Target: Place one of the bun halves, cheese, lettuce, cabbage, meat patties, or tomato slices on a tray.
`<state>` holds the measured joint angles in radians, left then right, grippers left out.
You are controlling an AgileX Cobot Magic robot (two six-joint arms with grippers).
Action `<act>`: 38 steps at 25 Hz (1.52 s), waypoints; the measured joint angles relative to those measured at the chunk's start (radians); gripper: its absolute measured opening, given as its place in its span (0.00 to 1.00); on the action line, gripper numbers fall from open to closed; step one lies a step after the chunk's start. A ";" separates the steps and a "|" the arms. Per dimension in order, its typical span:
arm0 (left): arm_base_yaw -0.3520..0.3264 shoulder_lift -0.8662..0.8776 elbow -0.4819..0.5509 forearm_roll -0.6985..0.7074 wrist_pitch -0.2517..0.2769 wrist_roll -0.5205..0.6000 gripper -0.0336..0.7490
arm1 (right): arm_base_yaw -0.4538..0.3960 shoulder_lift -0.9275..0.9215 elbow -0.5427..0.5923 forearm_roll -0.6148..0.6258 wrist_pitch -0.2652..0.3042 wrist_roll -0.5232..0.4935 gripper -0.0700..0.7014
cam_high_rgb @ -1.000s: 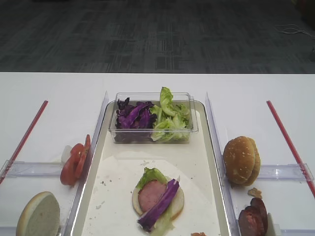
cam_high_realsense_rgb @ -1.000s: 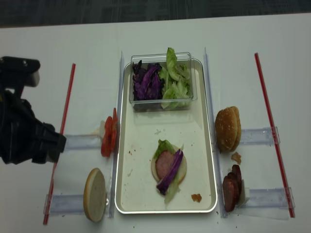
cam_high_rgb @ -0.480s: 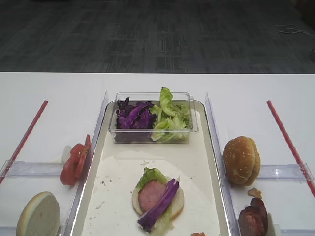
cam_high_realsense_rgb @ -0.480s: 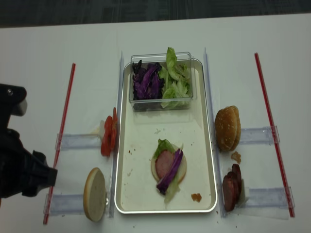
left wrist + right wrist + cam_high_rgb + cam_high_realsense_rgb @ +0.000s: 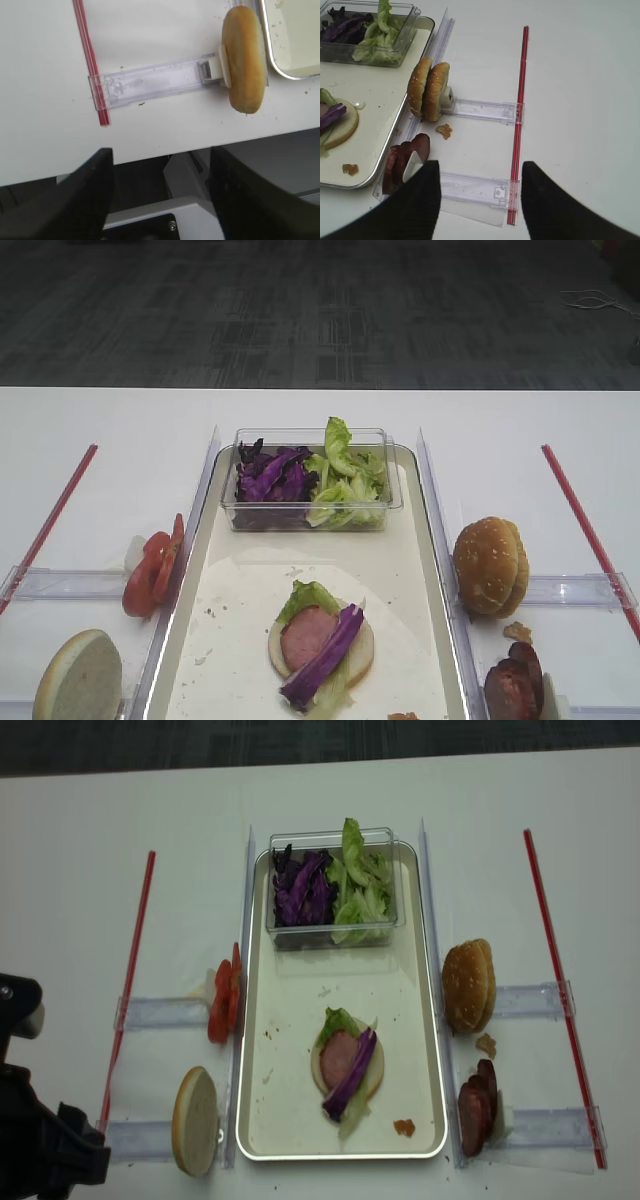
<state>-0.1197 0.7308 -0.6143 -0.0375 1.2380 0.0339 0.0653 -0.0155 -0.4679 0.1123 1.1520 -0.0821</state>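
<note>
The cream tray holds a pale bun half topped with lettuce, a meat patty and a purple cabbage strip. Seeded bun halves and meat patties stand right of the tray. Tomato slices and another bun half stand to its left. Cheese is out of view. My left gripper hangs open and empty over the table's front edge, left of that bun half. My right gripper is open and empty, held up clear of the food.
A clear plastic box of cabbage shreds and lettuce sits at the tray's far end. Clear plastic rails and red strips lie on the white table on both sides. A crumb lies on the tray.
The left arm has drawn back toward the table's front left corner, from beside the tomato slices to past the front edge. The food has not moved.
</note>
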 joint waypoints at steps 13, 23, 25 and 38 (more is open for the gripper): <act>0.000 -0.137 0.036 0.000 -0.005 0.000 0.55 | 0.000 0.000 0.000 0.000 0.000 0.000 0.60; 0.000 -0.225 0.125 -0.003 -0.075 0.000 0.55 | 0.000 0.000 0.000 0.000 0.000 0.000 0.60; 0.000 -0.242 0.125 -0.003 -0.075 0.000 0.55 | 0.000 0.000 0.000 0.000 0.000 0.000 0.60; 0.000 -0.463 0.130 -0.003 -0.075 0.000 0.55 | 0.000 0.000 0.000 0.000 0.000 0.000 0.60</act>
<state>-0.1197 0.2676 -0.4839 -0.0407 1.1632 0.0339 0.0653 -0.0155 -0.4679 0.1123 1.1520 -0.0821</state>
